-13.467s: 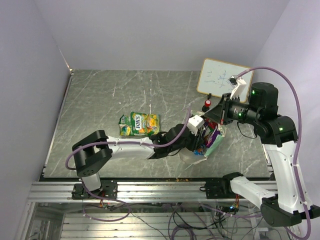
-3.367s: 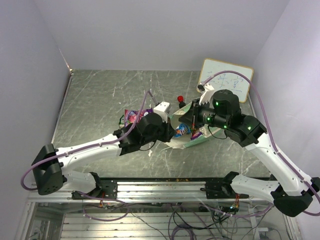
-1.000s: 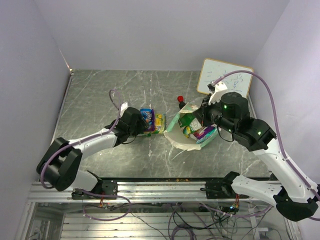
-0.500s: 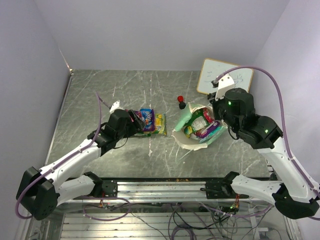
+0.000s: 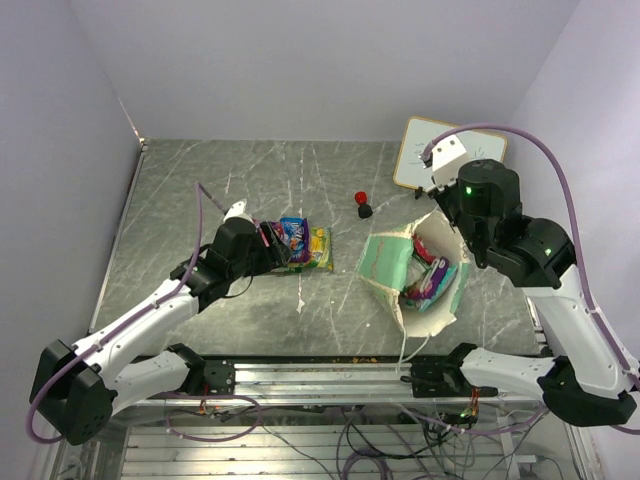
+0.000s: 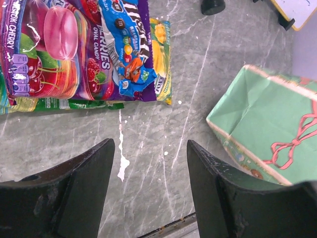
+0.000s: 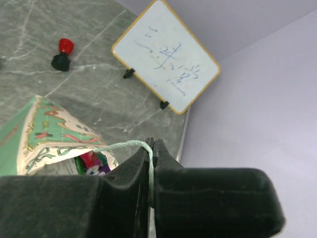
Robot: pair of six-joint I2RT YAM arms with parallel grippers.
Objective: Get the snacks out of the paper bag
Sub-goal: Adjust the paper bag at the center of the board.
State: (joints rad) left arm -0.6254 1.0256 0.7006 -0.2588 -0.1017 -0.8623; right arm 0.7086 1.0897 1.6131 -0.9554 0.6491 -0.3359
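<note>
Left end effector point(image 6: 151, 163) is wide open, nothing between its fingers, sitting over the bench point(image 5: 190, 190) just left of a little pile of snacks point(image 5: 297, 243). The pile lies flat: a pink cherry packet point(image 6: 49, 49) and a blue packet point(image 6: 126, 44) overlap on top of a yellow-green packet point(image 6: 161, 54). The blue one is stretched out far-to-near across the bench, and the fingers point at them from the left.

The paper bag point(image 5: 388, 265) is off to the right of the pile, well apart from it, under the right arm. Right end effector point(image 7: 151, 145) is clamped tight on one white cord handle point(image 7: 126, 145) at the bag's far end. The bag's mouth is turned up toward the overhead camera with the tan inside showing, and its long side runs roughly far-to-near. A second cord point(image 5: 405, 345) dangles off the near end. There are more packets point(image 5: 430, 282) inside, with pink and purple ones on top.

Behind the bag there's a whiteboard point(image 5: 448, 152), and a small red-and-black knob point(image 5: 363, 204) stands on the bench between the pile and the board.
</note>
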